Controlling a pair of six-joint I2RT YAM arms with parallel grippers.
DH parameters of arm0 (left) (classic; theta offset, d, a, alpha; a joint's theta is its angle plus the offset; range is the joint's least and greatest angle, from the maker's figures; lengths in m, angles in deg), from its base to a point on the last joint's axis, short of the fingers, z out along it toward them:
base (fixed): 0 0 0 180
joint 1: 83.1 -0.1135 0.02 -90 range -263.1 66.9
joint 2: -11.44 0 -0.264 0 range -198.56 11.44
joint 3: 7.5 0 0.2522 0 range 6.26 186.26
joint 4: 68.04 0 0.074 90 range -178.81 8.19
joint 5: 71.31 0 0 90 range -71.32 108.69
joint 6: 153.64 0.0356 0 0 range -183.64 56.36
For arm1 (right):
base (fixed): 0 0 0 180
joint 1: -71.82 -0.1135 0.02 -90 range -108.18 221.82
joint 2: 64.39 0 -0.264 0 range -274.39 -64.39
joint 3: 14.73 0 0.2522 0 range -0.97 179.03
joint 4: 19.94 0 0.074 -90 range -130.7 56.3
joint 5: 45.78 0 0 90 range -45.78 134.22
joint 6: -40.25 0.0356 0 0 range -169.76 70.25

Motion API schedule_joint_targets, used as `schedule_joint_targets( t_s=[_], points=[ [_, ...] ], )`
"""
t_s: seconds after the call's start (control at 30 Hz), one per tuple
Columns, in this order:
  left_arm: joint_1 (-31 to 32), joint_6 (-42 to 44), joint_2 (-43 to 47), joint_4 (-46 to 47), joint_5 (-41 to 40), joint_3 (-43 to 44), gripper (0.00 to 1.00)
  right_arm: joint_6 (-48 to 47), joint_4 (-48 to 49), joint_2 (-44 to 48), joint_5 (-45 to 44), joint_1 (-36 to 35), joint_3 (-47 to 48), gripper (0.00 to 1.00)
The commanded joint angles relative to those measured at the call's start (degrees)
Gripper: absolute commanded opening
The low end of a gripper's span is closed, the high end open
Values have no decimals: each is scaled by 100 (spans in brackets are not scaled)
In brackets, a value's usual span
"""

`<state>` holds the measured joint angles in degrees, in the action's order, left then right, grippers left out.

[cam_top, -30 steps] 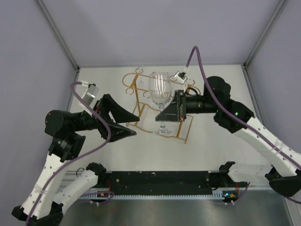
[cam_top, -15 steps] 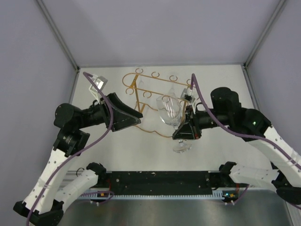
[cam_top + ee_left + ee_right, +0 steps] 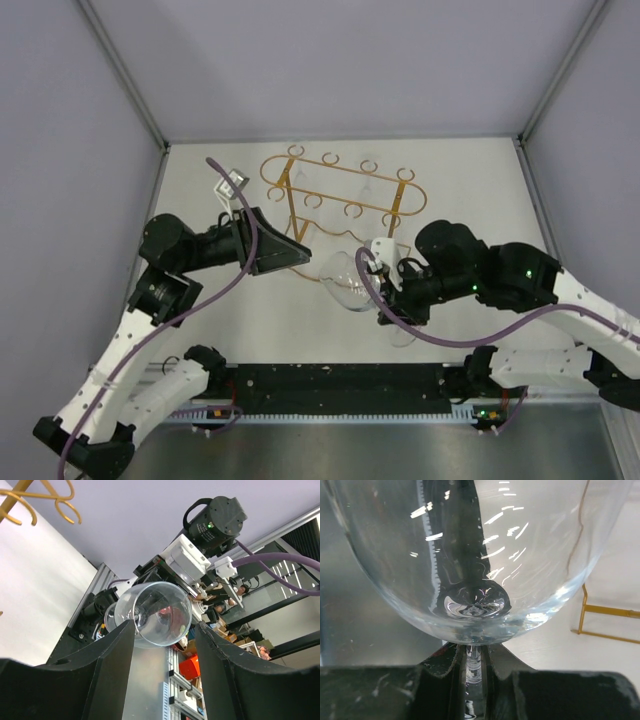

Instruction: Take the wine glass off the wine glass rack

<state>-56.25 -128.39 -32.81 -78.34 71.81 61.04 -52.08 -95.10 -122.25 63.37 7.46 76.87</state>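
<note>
White table [image 3: 250,320] lies below the wine glass [image 3: 345,280], which is tilted and clear of the wine glass rack [image 3: 340,185]. Right gripper [image 3: 385,300] pinches the stem; left gripper [image 3: 285,255] stands wide, empty. Level it before setting the foot down.

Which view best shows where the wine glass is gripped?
Right wrist: the right gripper clamps the wine glass by its stem, just under the bowl. Left wrist shows mainly the tilted bowl; top external, a faint outline.

I see the white table [image 3: 470,170] under both sets of jaws, and an orange box [image 3: 192,667] beyond the left gripper [image 3: 162,629], between its jaws.
</note>
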Motion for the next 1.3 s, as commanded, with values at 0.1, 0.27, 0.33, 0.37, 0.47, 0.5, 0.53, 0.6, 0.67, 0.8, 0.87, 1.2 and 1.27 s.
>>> schedule_joint_targets(
  t_s=[0.1, 0.27, 0.33, 0.37, 0.47, 0.5, 0.53, 0.6, 0.67, 0.8, 0.87, 1.2, 1.27],
  points=[
    [39, 375, 188, -320, 181, -222, 57, -497, 129, 30, -571, -86, 442, 0],
    [31, 499, 276, -636, 198, -433, 57, -567, 6, -84, -633, -147, 609, 0],
    [39, 490, 276, -619, 181, -504, 57, -602, -47, -163, -641, -165, 679, 0],
    [39, 464, 285, -558, 181, -547, 57, -628, -47, -198, -659, -165, 697, 0],
    [48, 411, 233, -461, 216, -592, 56, -690, -64, -286, -641, -174, 750, 0],
    [48, 419, 233, -461, 216, -583, 57, -707, -82, -304, -633, -174, 785, 0],
    [48, 428, 224, -461, 225, -566, 57, -725, -91, -330, -624, -182, 802, 0],
    [48, 428, 189, -469, 225, -557, 56, -752, -135, -392, -632, -174, 829, 0],
    [40, 428, 180, -478, 242, -557, 56, -769, -205, -436, -650, -182, 864, 0],
    [40, 437, 171, -469, 225, -548, 56, -787, -266, -445, -694, -191, 890, 0],
    [40, 446, 153, -487, 216, -548, 56, -795, -302, -489, -738, -217, 934, 0],
    [118, 516, -22, -391, 163, -723, 56, -910, -539, -866, -825, -305, 1251, 0],
    [119, 516, -14, -399, 163, -750, 56, -919, -600, -945, -905, -340, 1286, 0]
  ],
)
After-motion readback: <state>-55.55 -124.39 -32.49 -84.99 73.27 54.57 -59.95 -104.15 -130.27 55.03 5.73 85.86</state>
